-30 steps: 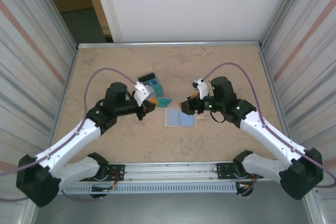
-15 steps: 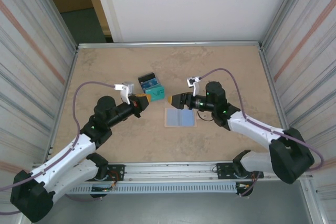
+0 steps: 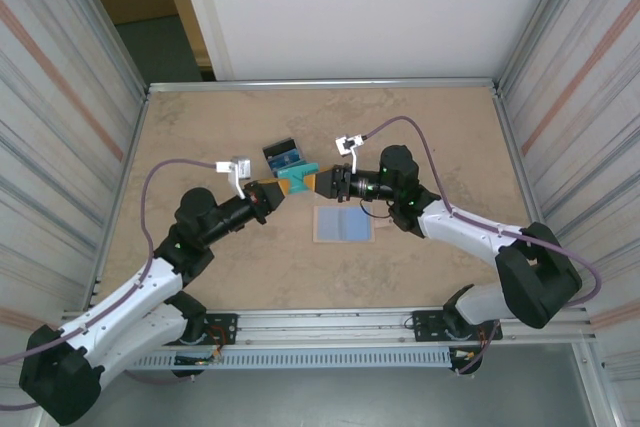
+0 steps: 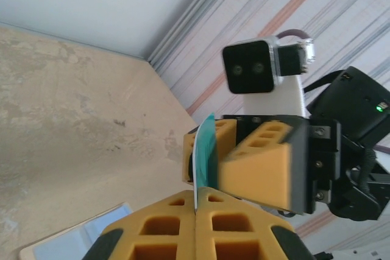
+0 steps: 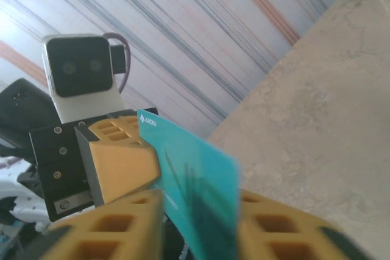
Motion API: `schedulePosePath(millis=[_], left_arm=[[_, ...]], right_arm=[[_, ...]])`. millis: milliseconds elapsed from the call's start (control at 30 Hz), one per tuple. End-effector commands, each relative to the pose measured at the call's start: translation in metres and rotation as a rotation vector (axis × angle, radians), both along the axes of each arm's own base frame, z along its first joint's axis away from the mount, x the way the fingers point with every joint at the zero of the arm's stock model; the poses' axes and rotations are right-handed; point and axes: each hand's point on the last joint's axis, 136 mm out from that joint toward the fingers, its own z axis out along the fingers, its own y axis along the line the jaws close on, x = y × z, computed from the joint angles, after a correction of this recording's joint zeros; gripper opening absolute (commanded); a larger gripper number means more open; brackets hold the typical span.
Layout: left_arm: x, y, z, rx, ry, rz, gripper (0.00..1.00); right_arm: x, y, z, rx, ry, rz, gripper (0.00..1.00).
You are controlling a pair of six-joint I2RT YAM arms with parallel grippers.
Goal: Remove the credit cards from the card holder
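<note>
The card holder point(image 3: 343, 224) lies flat on the table point(image 3: 430, 127), close to the middle. The card pile point(image 3: 284, 158) lies on the table too, farther back and to the left of the card holder. Between those two, up off the table, the two grippers meet tip to tip. The left gripper point(image 3: 283, 188) is on the left and the right gripper point(image 3: 311, 183) is on the right. A single card point(image 3: 298, 180) sits between them, pinched by the left one while the right one closes on it, just in front of the card pile.
</note>
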Motion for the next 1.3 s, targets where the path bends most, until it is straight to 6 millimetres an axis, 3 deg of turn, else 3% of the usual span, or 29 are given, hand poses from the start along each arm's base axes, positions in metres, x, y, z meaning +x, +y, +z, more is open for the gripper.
schedulePosePath(millis=[0, 33, 233, 300, 400, 467, 567, 700, 967, 1067, 1133, 1200, 1267], left_arm=[[-0.005, -0.002, 0.012, -0.032, -0.035, -0.028, 0.00], [-0.005, -0.002, 0.012, -0.027, -0.039, -0.031, 0.00], [-0.013, 0.001, 0.026, 0.138, -0.131, -0.065, 0.45], [-0.019, 0.003, 0.029, 0.233, -0.166, -0.097, 0.51], [-0.025, 0.006, 0.032, 0.374, -0.196, -0.141, 0.53], [-0.031, 0.003, 0.032, 0.442, -0.210, -0.196, 0.53], [-0.039, -0.007, 0.033, 0.486, -0.215, -0.314, 0.62], [-0.046, -0.023, 0.031, 0.496, -0.207, -0.456, 0.62], [-0.050, -0.043, 0.014, 0.562, -0.199, -0.601, 0.53], [-0.049, -0.045, 0.008, 0.575, -0.189, -0.617, 0.39], [-0.050, -0.046, 0.005, 0.578, -0.187, -0.629, 0.38], [-0.050, -0.047, 0.004, 0.578, -0.188, -0.642, 0.29], [-0.050, -0.048, 0.001, 0.579, -0.183, -0.654, 0.28]], right_arm=[[-0.011, 0.005, 0.027, 0.052, -0.078, 0.075, 0.08], [-0.013, 0.004, 0.027, 0.049, -0.081, 0.081, 0.01], [-0.027, -0.004, 0.018, -0.051, -0.124, 0.113, 0.00], [-0.036, -0.008, 0.014, -0.105, -0.148, 0.137, 0.00], [-0.050, -0.015, 0.010, -0.166, -0.178, 0.175, 0.00], [-0.057, -0.020, 0.011, -0.189, -0.197, 0.194, 0.00], [-0.065, -0.026, 0.012, -0.211, -0.213, 0.206, 0.00], [-0.070, -0.030, 0.015, -0.222, -0.231, 0.205, 0.00], [-0.073, -0.033, 0.015, -0.232, -0.233, 0.208, 0.00], [-0.073, -0.033, 0.016, -0.233, -0.235, 0.207, 0.00], [-0.072, -0.033, 0.016, -0.235, -0.237, 0.203, 0.00], [-0.072, -0.033, 0.016, -0.235, -0.238, 0.202, 0.00], [-0.071, -0.033, 0.015, -0.237, -0.236, 0.197, 0.00]])
